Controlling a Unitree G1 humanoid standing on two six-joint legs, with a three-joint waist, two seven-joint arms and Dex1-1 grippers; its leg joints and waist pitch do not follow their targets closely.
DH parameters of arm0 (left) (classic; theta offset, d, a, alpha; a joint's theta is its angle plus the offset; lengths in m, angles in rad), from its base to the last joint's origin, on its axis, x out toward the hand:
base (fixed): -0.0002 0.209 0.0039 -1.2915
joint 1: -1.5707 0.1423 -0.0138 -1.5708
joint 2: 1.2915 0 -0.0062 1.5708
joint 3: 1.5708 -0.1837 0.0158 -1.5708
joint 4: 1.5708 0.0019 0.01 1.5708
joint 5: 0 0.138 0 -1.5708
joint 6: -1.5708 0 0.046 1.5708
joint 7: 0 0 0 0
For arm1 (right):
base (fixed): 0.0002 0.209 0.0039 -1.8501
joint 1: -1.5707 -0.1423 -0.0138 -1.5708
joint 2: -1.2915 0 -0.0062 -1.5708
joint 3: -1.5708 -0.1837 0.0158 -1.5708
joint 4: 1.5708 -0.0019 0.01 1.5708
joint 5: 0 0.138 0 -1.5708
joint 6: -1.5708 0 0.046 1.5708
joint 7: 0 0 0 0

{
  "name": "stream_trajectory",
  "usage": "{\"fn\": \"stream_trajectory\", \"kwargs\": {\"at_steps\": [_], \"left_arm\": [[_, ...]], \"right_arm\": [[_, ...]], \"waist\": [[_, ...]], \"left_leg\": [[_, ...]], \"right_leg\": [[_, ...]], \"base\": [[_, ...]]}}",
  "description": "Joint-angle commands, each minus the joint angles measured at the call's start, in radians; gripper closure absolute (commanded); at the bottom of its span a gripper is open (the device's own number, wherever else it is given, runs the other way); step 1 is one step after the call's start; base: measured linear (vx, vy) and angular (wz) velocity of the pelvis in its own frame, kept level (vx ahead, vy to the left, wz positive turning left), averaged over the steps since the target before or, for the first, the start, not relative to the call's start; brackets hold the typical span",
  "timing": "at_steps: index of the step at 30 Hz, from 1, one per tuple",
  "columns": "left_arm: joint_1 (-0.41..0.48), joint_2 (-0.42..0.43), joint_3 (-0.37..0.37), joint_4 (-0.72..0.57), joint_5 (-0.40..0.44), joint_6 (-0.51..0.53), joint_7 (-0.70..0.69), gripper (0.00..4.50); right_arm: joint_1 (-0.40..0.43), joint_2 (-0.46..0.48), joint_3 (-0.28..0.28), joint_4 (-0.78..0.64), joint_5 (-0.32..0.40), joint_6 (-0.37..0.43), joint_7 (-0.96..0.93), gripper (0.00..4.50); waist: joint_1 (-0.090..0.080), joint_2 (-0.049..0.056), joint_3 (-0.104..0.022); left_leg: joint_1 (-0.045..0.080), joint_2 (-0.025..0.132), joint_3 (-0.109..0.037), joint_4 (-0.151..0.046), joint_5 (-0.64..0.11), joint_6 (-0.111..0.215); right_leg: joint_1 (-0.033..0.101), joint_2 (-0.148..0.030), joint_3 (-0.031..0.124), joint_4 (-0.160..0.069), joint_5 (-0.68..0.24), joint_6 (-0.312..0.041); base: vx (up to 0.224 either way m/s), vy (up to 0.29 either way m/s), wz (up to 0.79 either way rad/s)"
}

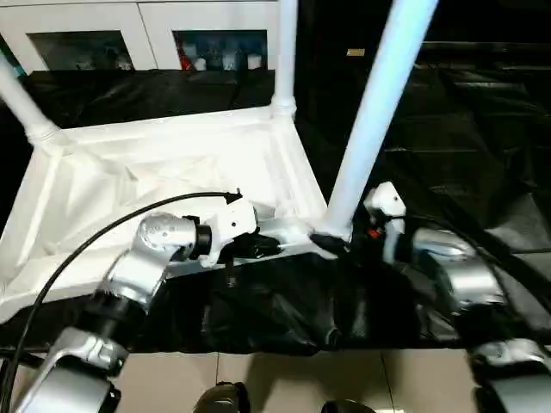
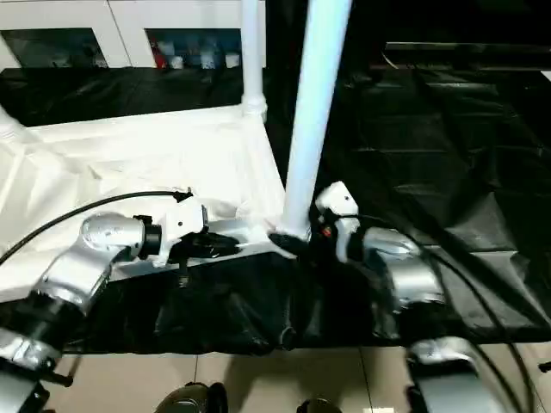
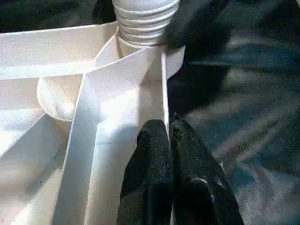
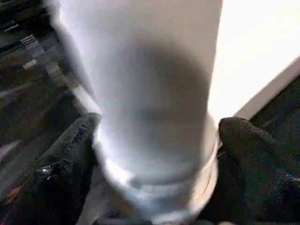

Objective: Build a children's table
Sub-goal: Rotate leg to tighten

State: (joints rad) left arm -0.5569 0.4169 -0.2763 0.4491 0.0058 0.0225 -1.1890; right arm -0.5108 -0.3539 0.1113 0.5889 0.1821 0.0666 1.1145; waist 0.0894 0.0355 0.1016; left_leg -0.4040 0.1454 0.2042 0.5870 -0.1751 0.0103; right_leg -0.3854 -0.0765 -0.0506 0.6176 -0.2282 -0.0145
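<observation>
The white table top (image 1: 164, 181) lies upside down on the black cloth, ribbed underside up. Two legs stand in its far corners, one at the far left (image 1: 24, 107) and one at the far right (image 1: 285, 52). A third leg (image 1: 372, 112) rises tilted from the near right corner socket. My right gripper (image 4: 154, 140) is shut around this leg's flared base, a finger (image 4: 70, 159) on each side. My left gripper (image 3: 169, 136) is shut on the top's near rim (image 3: 165, 93), just left of that corner, its fingers (image 3: 150, 178) pinching the thin wall.
A white cabinet with glass doors (image 1: 155, 34) stands behind the black-draped table (image 1: 456, 129). A black cable (image 1: 86, 249) loops over my left forearm. The draped table's front edge drops to the tiled floor (image 1: 284, 379).
</observation>
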Motion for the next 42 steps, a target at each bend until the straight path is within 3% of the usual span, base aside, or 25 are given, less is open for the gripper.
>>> {"fn": "stream_trajectory", "kwargs": {"at_steps": [1,8,19,21,22,25,28,30,32,33,34,35,37,40,42], "left_arm": [[-0.012,0.002,-0.045,0.013,0.005,-0.006,-0.047,4.5],[-0.019,0.02,-0.043,0.036,0.007,-0.026,-0.079,4.5],[-0.016,0.016,-0.054,0.041,0.012,-0.026,-0.09,4.5],[-0.017,0.01,-0.054,0.049,0.019,-0.029,-0.073,4.5],[-0.016,0.005,-0.057,0.052,0.027,-0.034,-0.06,4.5],[-0.02,-0.03,-0.064,0.072,0.06,-0.026,0.017,4.5],[-0.029,-0.066,-0.066,0.086,0.08,-0.003,0.081,4.5],[-0.037,-0.102,-0.064,0.089,0.087,0.025,0.13,4.5],[-0.057,-0.156,-0.061,0.096,0.108,0.076,0.227,4.5],[-0.058,-0.157,-0.061,0.097,0.109,0.078,0.23,4.5],[-0.073,-0.205,-0.051,0.109,0.122,0.128,0.318,4.5],[-0.073,-0.205,-0.051,0.109,0.122,0.128,0.318,4.5],[-0.08,-0.227,-0.047,0.118,0.13,0.144,0.355,4.5],[-0.085,-0.292,-0.039,0.13,0.156,0.156,0.432,4.5],[-0.081,-0.296,-0.047,0.123,0.163,0.141,0.426,4.5]], "right_arm": [[0.015,0.001,0.071,-0.047,0.001,0.033,0.101,0.4],[0.015,-0.008,0.09,-0.074,0.007,0.051,0.143,0.88],[0.032,0.01,0.104,-0.101,-0.004,0.052,0.147,1.6],[0.042,0.013,0.105,-0.11,-0.004,0.052,0.143,1.67],[0.053,0.018,0.103,-0.117,-0.002,0.054,0.131,1.69],[0.09,0.041,0.088,-0.129,-0.006,0.061,0.06,1.71],[0.112,0.066,0.076,-0.125,-0.017,0.056,-0.009,1.72],[0.122,0.098,0.065,-0.113,-0.035,0.047,-0.091,1.73],[0.117,0.17,0.033,-0.075,-0.063,0.041,-0.262,1.73],[0.117,0.173,0.032,-0.074,-0.063,0.042,-0.267,1.73],[0.101,0.241,-0.005,-0.036,-0.07,0.049,-0.416,1.74],[0.101,0.241,-0.005,-0.036,-0.07,0.049,-0.416,1.74],[0.091,0.274,-0.027,-0.015,-0.071,0.051,-0.492,1.75],[0.033,0.387,-0.116,0.086,-0.05,0.045,-0.745,1.75],[0.02,0.414,-0.129,0.105,-0.049,0.037,-0.775,1.75]], "waist": [[0.0,-0.004,-0.069],[0.002,-0.005,-0.074],[0.009,0.002,-0.076],[0.01,0.003,-0.076],[0.011,0.008,-0.078],[0.014,0.002,-0.076],[0.015,0.002,-0.066],[0.014,0.004,-0.053],[0.008,0.004,-0.043],[0.003,0.005,-0.04],[0.0,0.005,-0.04],[-0.008,0.009,-0.04],[-0.016,0.009,-0.044],[-0.027,0.014,-0.046],[-0.032,0.016,-0.048]], "left_leg": [[0.031,0.102,-0.044,-0.072,-0.16,0.09],[0.033,0.102,-0.042,-0.066,-0.119,0.106],[0.034,0.103,-0.044,-0.067,-0.133,0.09],[0.035,0.103,-0.044,-0.068,-0.152,0.08],[0.035,0.104,-0.045,-0.067,-0.154,0.076],[0.036,0.104,-0.044,-0.068,-0.154,0.076],[0.039,0.105,-0.046,-0.078,-0.235,0.048],[0.053,0.106,-0.053,-0.088,-0.376,-0.019],[0.072,0.104,-0.066,-0.093,-0.495,-0.075],[0.074,0.103,-0.076,-0.102,-0.551,-0.1],[0.075,0.103,-0.082,-0.103,-0.576,-0.108],[0.074,0.1,-0.086,-0.112,-0.614,-0.13],[0.08,0.097,-0.09,-0.116,-0.661,-0.142],[0.071,0.094,-0.09,-0.125,-0.648,-0.136],[0.076,0.093,-0.09,-0.129,-0.675,-0.142]], "right_leg": [[0.036,-0.096,0.048,-0.055,0.038,-0.316],[0.033,-0.097,0.047,-0.051,0.057,-0.324],[0.033,-0.096,0.047,-0.049,0.058,-0.326],[0.034,-0.097,0.047,-0.051,0.041,-0.327],[0.034,-0.098,0.048,-0.05,0.04,-0.326],[0.033,-0.099,0.049,-0.053,0.042,-0.317],[0.029,-0.104,0.054,-0.074,-0.111,-0.294],[0.018,-0.112,0.061,-0.098,-0.376,-0.24],[0.006,-0.118,0.062,-0.119,-0.562,-0.186],[0.006,-0.118,0.059,-0.124,-0.626,-0.152],[0.007,-0.117,0.057,-0.126,-0.637,-0.138],[0.005,-0.111,0.054,-0.123,-0.632,-0.125],[0.004,-0.108,0.049,-0.127,-0.61,-0.108],[0.007,-0.108,0.049,-0.129,-0.533,-0.117],[0.005,-0.102,0.046,-0.13,-0.499,-0.113]], "base": [[0.0,0.0,0.0],[0.0,0.0,0.0],[0.0,0.0,0.0],[0.0,0.0,0.0],[0.0,0.0,0.0],[0.0,0.0,0.0],[0.0,0.0,0.0],[0.0,0.0,0.0],[-0.075,0.005,-0.01],[-0.076,0.013,-0.07],[-0.057,0.029,-0.14],[-0.057,0.029,-0.14],[-0.054,0.043,-0.15],[-0.017,0.015,-0.05],[0.0,0.0,0.0]]}}
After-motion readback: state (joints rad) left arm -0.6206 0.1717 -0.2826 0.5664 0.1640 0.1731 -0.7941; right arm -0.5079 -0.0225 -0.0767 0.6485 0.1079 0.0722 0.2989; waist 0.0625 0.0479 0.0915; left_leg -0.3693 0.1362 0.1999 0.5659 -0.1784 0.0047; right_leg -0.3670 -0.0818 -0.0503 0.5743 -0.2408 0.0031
